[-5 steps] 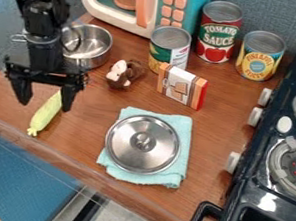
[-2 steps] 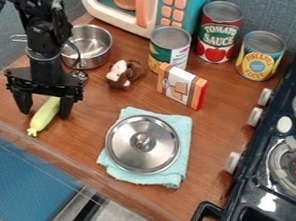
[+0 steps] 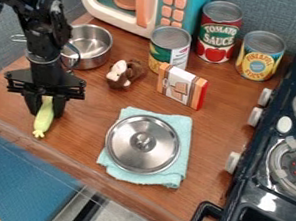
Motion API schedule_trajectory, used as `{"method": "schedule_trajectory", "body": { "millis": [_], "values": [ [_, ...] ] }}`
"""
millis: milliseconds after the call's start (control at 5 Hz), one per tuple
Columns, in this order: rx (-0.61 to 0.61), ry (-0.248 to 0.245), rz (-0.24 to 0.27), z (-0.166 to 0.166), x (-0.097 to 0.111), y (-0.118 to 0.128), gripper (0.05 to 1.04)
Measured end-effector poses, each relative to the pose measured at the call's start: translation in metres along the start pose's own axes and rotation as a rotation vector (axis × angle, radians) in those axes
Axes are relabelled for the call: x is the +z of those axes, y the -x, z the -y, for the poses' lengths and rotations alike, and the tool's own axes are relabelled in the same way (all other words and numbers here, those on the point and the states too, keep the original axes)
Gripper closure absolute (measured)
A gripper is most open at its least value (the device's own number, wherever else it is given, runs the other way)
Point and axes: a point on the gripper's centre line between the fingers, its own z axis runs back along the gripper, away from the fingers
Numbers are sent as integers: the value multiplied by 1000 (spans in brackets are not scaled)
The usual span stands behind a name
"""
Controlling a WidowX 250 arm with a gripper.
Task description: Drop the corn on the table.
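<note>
Moved: fingers (image 3: 58,106) drew inward, corn (image 3: 44,119) swung straighter | state: both clamped on corn's upper end

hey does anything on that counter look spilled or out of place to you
Nothing looks spilled or damaged. One mild oddity: the metal lid lies on the blue towel, while the metal pot near the toy microwave is uncovered. The corn between the fingers looks whole.
</note>
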Motion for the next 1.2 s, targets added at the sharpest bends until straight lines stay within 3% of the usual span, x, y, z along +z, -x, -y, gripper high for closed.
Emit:
{"method": "schedule_trajectory", "body": {
  "millis": [200, 600, 800, 1000, 1200],
  "values": [
    [11, 21, -14, 2, 11, 3, 692],
    [95, 134, -23, 7, 62, -9, 692],
    [142, 183, -70, 8, 90, -19, 692],
    [209, 181, -230, 11, 106, -32, 692],
    [298, 179, -395, 15, 110, -41, 692]
  ]
}}
